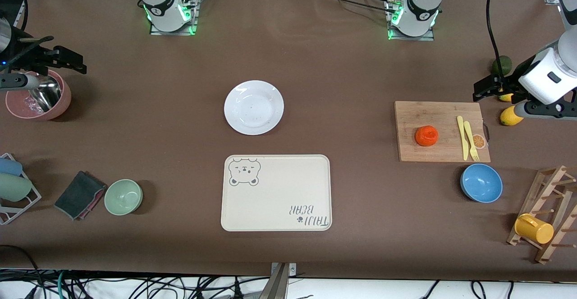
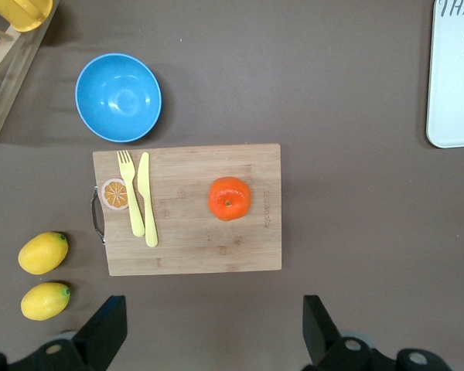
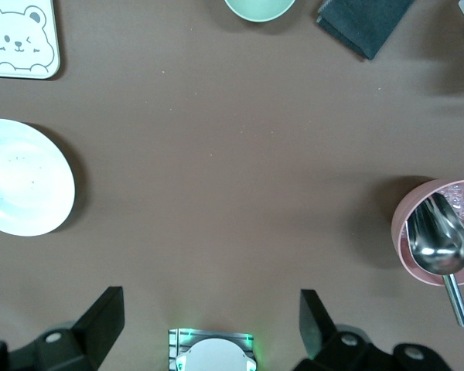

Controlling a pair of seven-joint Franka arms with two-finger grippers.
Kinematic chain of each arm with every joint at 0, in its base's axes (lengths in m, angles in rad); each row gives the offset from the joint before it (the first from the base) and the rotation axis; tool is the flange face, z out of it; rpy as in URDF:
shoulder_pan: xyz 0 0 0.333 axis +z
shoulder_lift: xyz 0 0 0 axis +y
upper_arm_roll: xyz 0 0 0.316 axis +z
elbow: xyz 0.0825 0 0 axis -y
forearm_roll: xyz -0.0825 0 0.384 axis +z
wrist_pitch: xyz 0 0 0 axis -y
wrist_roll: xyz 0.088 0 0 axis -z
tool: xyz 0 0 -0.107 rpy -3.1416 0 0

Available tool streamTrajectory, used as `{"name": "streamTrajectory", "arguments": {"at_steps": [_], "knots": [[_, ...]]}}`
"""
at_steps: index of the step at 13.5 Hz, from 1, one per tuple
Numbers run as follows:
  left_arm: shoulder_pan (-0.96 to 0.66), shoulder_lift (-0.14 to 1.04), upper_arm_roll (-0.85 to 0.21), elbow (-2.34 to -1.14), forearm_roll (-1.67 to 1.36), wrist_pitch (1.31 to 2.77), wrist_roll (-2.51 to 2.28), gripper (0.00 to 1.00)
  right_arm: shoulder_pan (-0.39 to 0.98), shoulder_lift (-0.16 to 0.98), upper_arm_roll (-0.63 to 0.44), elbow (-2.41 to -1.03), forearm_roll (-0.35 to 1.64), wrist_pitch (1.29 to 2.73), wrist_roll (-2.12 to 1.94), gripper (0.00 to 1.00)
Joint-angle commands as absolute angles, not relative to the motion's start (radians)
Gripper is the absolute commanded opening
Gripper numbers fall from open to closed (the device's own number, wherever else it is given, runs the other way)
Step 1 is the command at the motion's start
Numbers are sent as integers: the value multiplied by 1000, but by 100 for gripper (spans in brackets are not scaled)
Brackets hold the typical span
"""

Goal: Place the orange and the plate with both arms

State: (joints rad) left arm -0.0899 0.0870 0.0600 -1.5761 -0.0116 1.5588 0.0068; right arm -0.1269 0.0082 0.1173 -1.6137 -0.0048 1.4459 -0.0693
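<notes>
The orange [image 1: 426, 135] lies on a wooden cutting board [image 1: 432, 109] toward the left arm's end of the table. It also shows in the left wrist view [image 2: 230, 198]. The white plate [image 1: 254, 107] sits on the table mid-way, farther from the front camera than the cream bear tray [image 1: 276, 193]. Its edge shows in the right wrist view [image 3: 23, 178]. My left gripper [image 1: 484, 89] [image 2: 214, 332] is open and empty, up in the air over the table beside the lemons. My right gripper [image 1: 74, 62] [image 3: 209, 321] is open and empty, up over the table by the pink bowl.
A yellow fork and knife [image 1: 467, 137] lie on the board. Nearby are a blue bowl [image 1: 481, 182], lemons [image 1: 510, 116], a dark green fruit [image 1: 501, 66] and a wooden rack with a yellow cup [image 1: 534, 228]. A pink bowl with a scoop [image 1: 38, 96], a green bowl [image 1: 123, 196] and a cloth [image 1: 77, 194] are at the right arm's end.
</notes>
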Motion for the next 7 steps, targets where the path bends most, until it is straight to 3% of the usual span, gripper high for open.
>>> {"name": "streamTrajectory", "arguments": {"at_steps": [1, 7], "knots": [[-89, 92, 60, -1560, -15, 1543, 26, 100, -129, 18, 117, -1588, 9, 1425, -60, 100], [-89, 97, 60, -1560, -15, 1542, 25, 100, -126, 18, 118, -1586, 9, 1427, -60, 100]]}}
